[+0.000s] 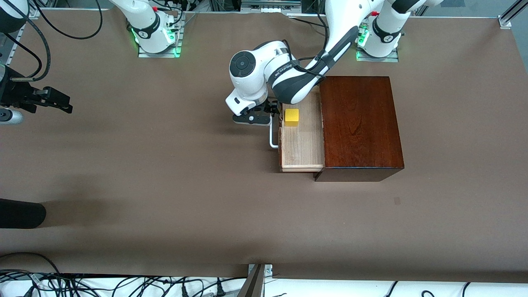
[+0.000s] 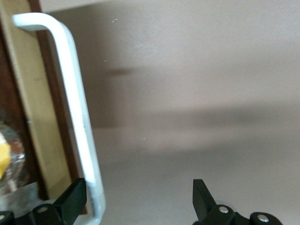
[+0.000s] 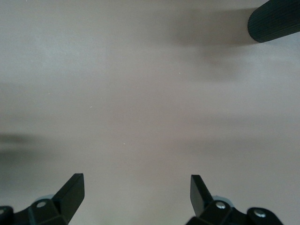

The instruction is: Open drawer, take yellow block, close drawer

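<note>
we see the drawer pulled out of the dark wooden box toward the right arm's end of the table, its pale tray exposed and the yellow block sitting in it close to the drawer front. the left gripper hangs low just outside that front, at the end of the white handle farther from the front camera; in the left wrist view its fingers stand spread apart, one touching or almost touching the handle bar, the rest of the gap over bare table, so it grips nothing. we judge the pull to be done and the claw released so it can shift over the drawer front to the block, which lies just past the front panel from the claw, inside the tray. the right gripper waits well apart, over the table's edge at the right arm's end, its jaws wide in its own wrist view and holding nothing. we judge that lifting the block and shutting the drawer remain.
</note>
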Available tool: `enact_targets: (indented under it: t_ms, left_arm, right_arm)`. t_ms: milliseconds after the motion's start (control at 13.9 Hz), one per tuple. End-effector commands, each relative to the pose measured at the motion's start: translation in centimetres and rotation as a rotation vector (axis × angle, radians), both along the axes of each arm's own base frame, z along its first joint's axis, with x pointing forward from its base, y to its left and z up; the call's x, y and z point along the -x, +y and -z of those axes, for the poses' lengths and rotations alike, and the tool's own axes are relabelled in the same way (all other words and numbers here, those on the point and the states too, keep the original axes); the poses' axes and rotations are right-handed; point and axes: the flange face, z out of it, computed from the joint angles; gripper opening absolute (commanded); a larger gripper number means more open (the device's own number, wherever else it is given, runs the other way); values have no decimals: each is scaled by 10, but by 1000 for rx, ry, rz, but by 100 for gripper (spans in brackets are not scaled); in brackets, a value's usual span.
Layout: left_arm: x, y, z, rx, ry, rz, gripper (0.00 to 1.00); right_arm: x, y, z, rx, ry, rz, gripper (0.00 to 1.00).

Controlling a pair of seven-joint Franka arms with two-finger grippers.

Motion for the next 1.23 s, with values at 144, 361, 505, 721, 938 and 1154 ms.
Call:
enact_targets:
  t_ms: [144, 361, 505, 721, 938, 1154]
  left_arm:
    - [0, 18, -22, -85, 40, 7, 100]
    - [3, 23, -57, -74, 42, 27, 100]
    - [8, 23, -80, -41, 56, 12, 100]
    - [11, 27, -101, -44, 48, 9, 100]
    - [-1, 50, -129, -44, 52, -25, 100]
    - [-27, 96, -179, -36, 2, -96, 100]
  right_arm:
    - [1, 0, -8, -4, -18, 15, 100]
    - [2, 2, -8, -23, -13, 15, 100]
    - [1, 3, -8, -27, -16, 15, 100]
    - [1, 3, -8, -30, -14, 15, 100]
    - [3, 5, -9, -30, -13, 72, 100]
    - [5, 30, -13, -25, -14, 207, 100]
